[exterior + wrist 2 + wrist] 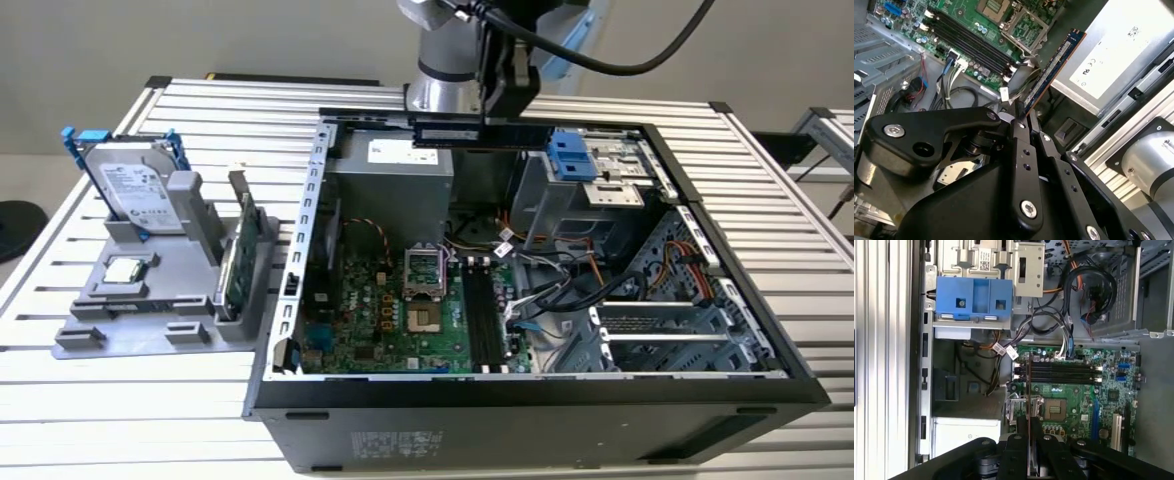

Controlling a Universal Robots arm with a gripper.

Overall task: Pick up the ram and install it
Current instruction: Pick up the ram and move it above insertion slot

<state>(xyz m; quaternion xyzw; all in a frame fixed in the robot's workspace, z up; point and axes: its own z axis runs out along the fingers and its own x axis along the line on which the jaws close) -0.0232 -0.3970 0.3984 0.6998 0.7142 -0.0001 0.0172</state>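
Plainly, the work stands at the carry: the stick is lifted but not yet at a slot.

At the exterior view's left, a grey moulded holder [134,300] props up a silver hard drive [134,190] in a blue frame and a green card [238,262] standing on edge. Right of it lies the open black steel case [534,400], with a green, densely studded motherboard [387,320] on its floor and long black slots [483,310] running near to far.

Over the far side of the case, above the dull silver power supply [394,185], the gripper [497,112] pinches the ram [447,133] between 2 flat black fingers. The ram is a thin, rigid, dark strip carrying small flat chips, seen in the second wrist view [1054,70] reaching out past the fingertips. It hangs well above the slots and, by my reading, crosswise to them.

Seating it would call for its long edge parallel to 1 slot and squarely over it, then a straight, even press. The board is stiff but thin, so a skewed push could jam.

Further right sits a glossy blue plastic bracket [571,155].
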